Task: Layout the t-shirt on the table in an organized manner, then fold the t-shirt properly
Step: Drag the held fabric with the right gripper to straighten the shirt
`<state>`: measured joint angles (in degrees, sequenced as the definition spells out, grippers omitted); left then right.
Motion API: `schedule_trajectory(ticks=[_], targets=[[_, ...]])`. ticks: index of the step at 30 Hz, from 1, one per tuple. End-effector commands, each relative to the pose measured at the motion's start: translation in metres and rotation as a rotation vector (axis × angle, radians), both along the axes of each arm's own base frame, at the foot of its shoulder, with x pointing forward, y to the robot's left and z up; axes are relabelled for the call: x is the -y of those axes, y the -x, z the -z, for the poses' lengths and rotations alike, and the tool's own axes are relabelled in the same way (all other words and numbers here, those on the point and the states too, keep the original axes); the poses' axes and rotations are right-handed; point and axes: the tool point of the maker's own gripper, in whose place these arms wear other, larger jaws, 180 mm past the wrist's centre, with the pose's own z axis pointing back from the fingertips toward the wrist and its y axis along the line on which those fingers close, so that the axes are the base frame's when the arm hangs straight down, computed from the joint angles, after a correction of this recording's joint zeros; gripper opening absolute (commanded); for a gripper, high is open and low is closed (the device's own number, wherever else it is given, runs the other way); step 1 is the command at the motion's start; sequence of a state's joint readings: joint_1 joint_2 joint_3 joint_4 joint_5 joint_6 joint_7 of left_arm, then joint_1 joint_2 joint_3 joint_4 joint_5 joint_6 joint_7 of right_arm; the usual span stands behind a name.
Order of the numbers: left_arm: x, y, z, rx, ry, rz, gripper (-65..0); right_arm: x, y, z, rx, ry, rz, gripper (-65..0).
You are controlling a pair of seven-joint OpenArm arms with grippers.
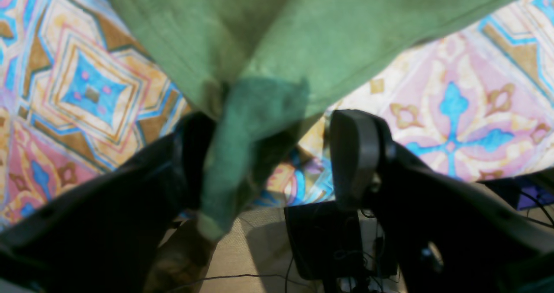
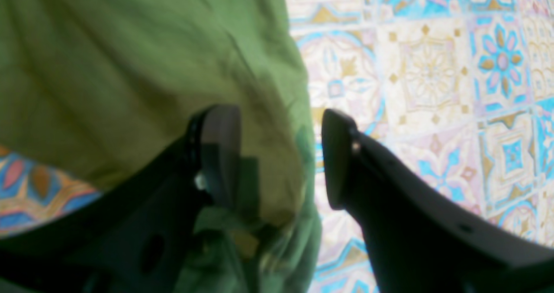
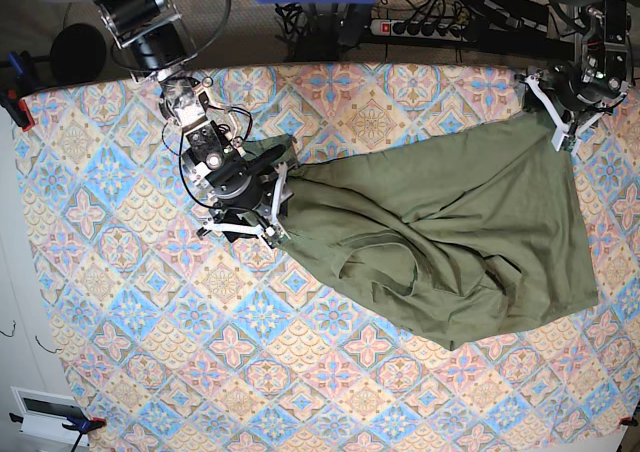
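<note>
The plain olive-green short-sleeved cotton t-shirt [image 3: 450,242] lies stretched but wrinkled across the right half of the tabletop [image 3: 150,352], a large surface covered in pastel pink, blue and cream tile-pattern cloth; one corner reaches the far right edge and the other draws to a point near the middle. The main risk, as a judgement: with both end effectors standing open, neither corner is secured, so any lift or pull now would slide off the fabric and leave the central folds bunched; cloth draped against one finger could also snag and drag the garment askew. The left end effector [image 1: 277,154], at the far right edge in the base view, has its jaws wide apart, with a twisted shirt corner hanging against one finger but not pinched. The right end effector [image 2: 281,154], reached out over the tabletop's left-centre and pitched downward, has its jaws partly apart, straddling the shirt's edge without clamping it. Both arms extend from the far side of the tabletop.
</note>
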<state>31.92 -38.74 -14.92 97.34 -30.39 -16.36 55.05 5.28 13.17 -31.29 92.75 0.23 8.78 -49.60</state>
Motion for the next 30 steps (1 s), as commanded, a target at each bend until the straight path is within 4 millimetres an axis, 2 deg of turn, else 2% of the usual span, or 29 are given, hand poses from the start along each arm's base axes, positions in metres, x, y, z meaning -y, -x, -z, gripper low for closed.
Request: schedule_trajectory(ticks=[1,7,10,13,16,17,20,26,28,30], targets=[[-0.006,-0.007,-0.008,0.026,-0.016,0.005,-24.8,-0.001,-0.010,-0.010,0.038,-0.011,0.001,-36.1],[-0.005,-0.007,-0.008,0.026,-0.015,0.004,-24.8,0.009,-0.004,0.013,-0.024,0.018,0.018,-36.1],[-0.005,-0.007,-0.008,0.026,-0.015,0.004,-24.8,0.011,-0.003,0.017,-0.035,0.023,0.021,-37.4],[-0.005,-0.007,-0.008,0.027,-0.013,0.004,-24.8,0.011,-0.003,0.017,-0.036,0.023,0.017,-47.8],[-0.005,-0.008,-0.008,0.028,-0.013,0.004,-24.8,0.002,0.004,0.019,-0.063,0.032,-0.083,-65.0],[-0.005,-0.008,-0.008,0.028,-0.013,0.004,-24.8,0.000,0.005,0.017,-0.064,0.033,-0.106,-65.0],[-0.005,-0.014,-0.011,0.045,-0.013,0.004,-24.8,0.012,-0.007,-0.004,-0.006,0.008,-0.069,-63.9],[-0.005,-0.033,-0.020,0.094,-0.013,0.000,-24.8,0.025,-0.028,-0.066,0.160,-0.037,-0.016,-64.0],[-0.004,-0.039,-0.022,0.109,-0.009,-0.002,-24.9,0.029,-0.033,-0.076,0.188,-0.044,-0.001,-64.0],[-0.004,-0.043,-0.024,0.134,0.002,-0.028,-24.9,0.035,-0.035,-0.078,0.190,-0.057,0.020,-64.0]])
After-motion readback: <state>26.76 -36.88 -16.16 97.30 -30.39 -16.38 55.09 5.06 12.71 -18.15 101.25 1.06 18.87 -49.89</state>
